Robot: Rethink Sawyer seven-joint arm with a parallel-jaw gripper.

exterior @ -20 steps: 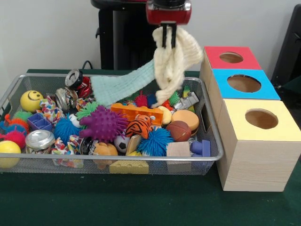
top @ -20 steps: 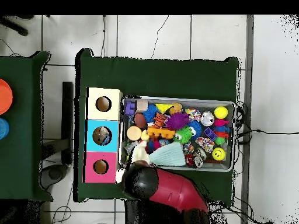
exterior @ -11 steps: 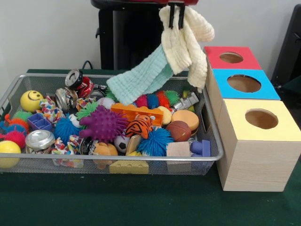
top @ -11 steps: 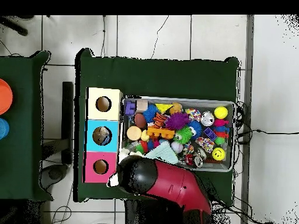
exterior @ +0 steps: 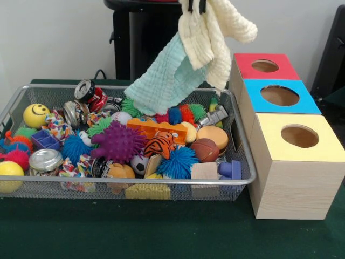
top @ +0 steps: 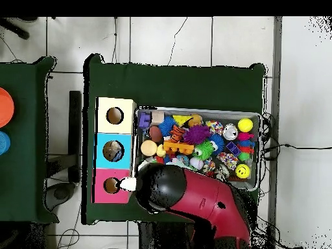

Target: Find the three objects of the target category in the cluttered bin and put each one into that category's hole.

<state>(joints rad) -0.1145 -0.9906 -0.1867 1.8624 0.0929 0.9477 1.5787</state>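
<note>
Only the fingertips of my gripper [exterior: 196, 6] show at the top edge of the front view, shut on a cream knitted cloth [exterior: 213, 40]. The cloth hangs in folds above the bin's back right corner, beside the red box [exterior: 264, 66]. A teal cloth [exterior: 164, 81] dangles with it, its lower end over the back of the wire bin [exterior: 129, 182]. From overhead the arm's black head [top: 161, 187] hides the gripper. A bit of cream cloth [top: 128, 184] pokes out next to the red box's hole [top: 111, 185].
The bin holds spiky balls, a purple spiky ball [exterior: 118, 141], crushed cans [exterior: 86, 91], a yellow smiley ball [exterior: 35, 115], an orange brick [exterior: 156, 129] and a toy burger [exterior: 212, 137]. The blue box [exterior: 279, 96] and yellow box [exterior: 299, 136] stand right of the bin.
The gripper has risen to the picture's top and shifted slightly toward the red box. Both cloths came up with it, and the teal cloth's end has lifted off the toys.
</note>
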